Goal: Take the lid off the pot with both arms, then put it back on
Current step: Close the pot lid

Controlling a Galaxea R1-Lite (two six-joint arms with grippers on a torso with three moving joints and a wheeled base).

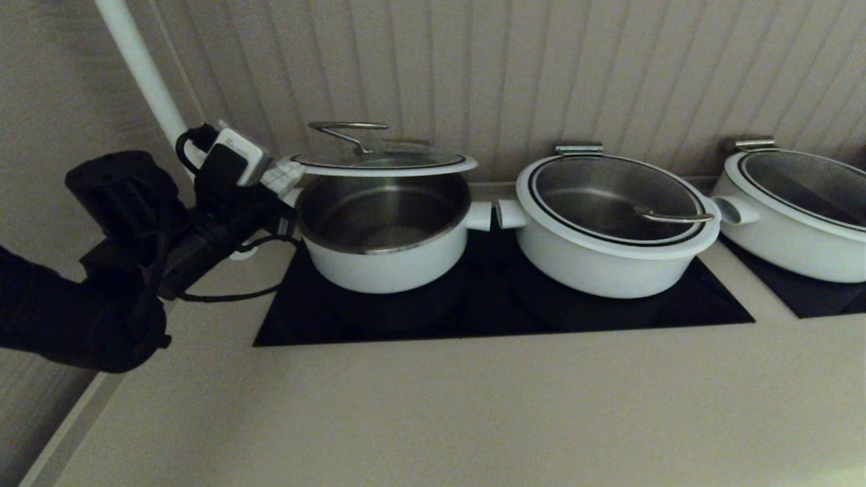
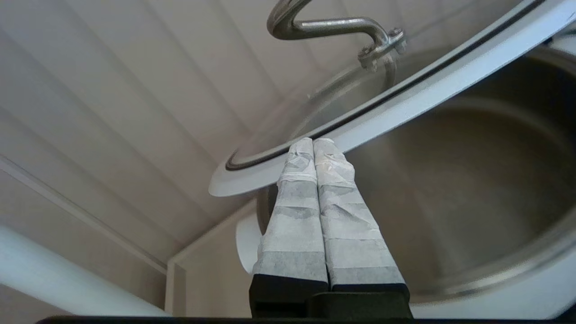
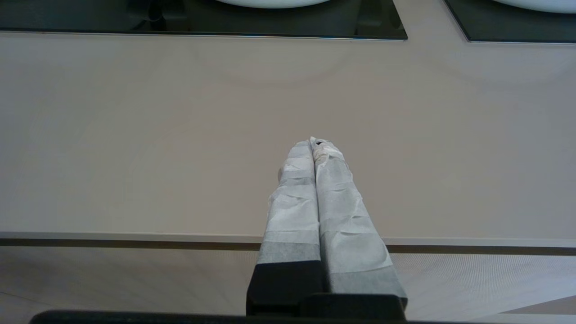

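Observation:
The lid (image 1: 382, 162), clear glass with a white rim and a steel loop handle (image 1: 348, 128), is tilted open, its front edge raised above the pot (image 1: 385, 264), whose steel inside shows open. My left gripper (image 1: 287, 172) reaches in from the pot's left side. In the left wrist view its taped fingers (image 2: 292, 216) are pressed together, and the left gripper (image 2: 313, 141) touches the underside of the lid's white rim (image 2: 405, 96), with the pot (image 2: 472, 189) below. My right gripper (image 3: 313, 143) is shut on nothing above the counter's front edge, far from the pot and outside the head view.
Two wider white pots (image 1: 609, 230) (image 1: 798, 210) with lids stand to the right on black cooktops (image 1: 500, 311). A white pipe (image 1: 142, 74) runs up the wall behind my left arm. Beige counter (image 1: 433, 406) lies in front.

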